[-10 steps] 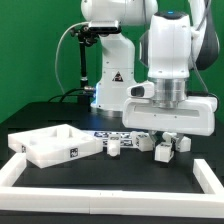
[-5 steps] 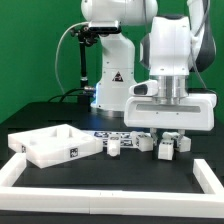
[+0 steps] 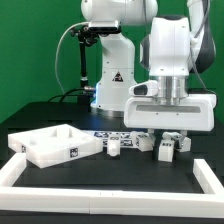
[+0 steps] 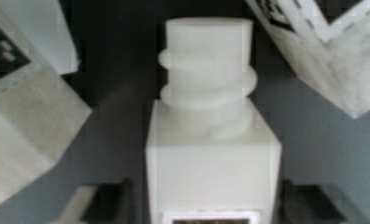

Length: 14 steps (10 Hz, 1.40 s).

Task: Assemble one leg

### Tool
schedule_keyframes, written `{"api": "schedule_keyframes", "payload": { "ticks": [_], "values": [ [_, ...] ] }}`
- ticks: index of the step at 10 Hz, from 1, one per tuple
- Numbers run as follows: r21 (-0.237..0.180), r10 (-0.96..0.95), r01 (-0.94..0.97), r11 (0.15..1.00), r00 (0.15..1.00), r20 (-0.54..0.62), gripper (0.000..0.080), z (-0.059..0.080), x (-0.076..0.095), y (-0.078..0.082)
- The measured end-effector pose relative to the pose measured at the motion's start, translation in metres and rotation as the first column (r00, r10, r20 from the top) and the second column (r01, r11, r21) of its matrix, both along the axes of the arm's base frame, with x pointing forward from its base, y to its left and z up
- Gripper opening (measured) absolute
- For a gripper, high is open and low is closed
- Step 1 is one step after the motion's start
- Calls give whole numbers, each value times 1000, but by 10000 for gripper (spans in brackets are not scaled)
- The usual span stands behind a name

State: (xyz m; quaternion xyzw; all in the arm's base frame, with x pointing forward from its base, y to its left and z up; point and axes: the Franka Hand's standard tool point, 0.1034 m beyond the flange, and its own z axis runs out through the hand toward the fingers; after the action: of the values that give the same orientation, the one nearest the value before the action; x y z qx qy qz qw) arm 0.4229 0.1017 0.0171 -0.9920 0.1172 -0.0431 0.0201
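A white leg [image 3: 165,150] with a marker tag lies on the black table, just under my gripper [image 3: 172,138]. In the wrist view the leg [image 4: 208,110] runs lengthwise between the jaws, square body near the camera and round screw end pointing away. My gripper [image 4: 208,208] is open. A dark finger [image 4: 104,200] stands on each side of the leg's body, with a small gap to it. Three more white legs lie beside it, one on the exterior view's left [image 3: 115,148], one behind [image 3: 143,142] and one on the exterior view's right [image 3: 184,142].
A large square white tabletop [image 3: 55,145] lies on the exterior view's left. The marker board [image 3: 108,134] lies behind the legs. A white border rail [image 3: 110,175] runs along the front and sides. The arm's base [image 3: 108,80] stands at the back.
The arm shifted slightly toward the exterior view's right a second ago, then held still. The leg under my gripper has turned slightly; the other legs have not moved.
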Motion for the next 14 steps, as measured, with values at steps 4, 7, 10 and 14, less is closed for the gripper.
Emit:
{"api": "schedule_keyframes", "payload": {
  "ticks": [4,7,10,14],
  "values": [
    [37,34,-32,999,998,-54,627,63,21,-34],
    [31,-1,2,1000,999,-53,649,67,37,-45],
    [32,26,-25,999,998,-52,649,67,37,-45],
    [29,77,-75,997,995,-66,649,80,32,-119]
  ]
}}
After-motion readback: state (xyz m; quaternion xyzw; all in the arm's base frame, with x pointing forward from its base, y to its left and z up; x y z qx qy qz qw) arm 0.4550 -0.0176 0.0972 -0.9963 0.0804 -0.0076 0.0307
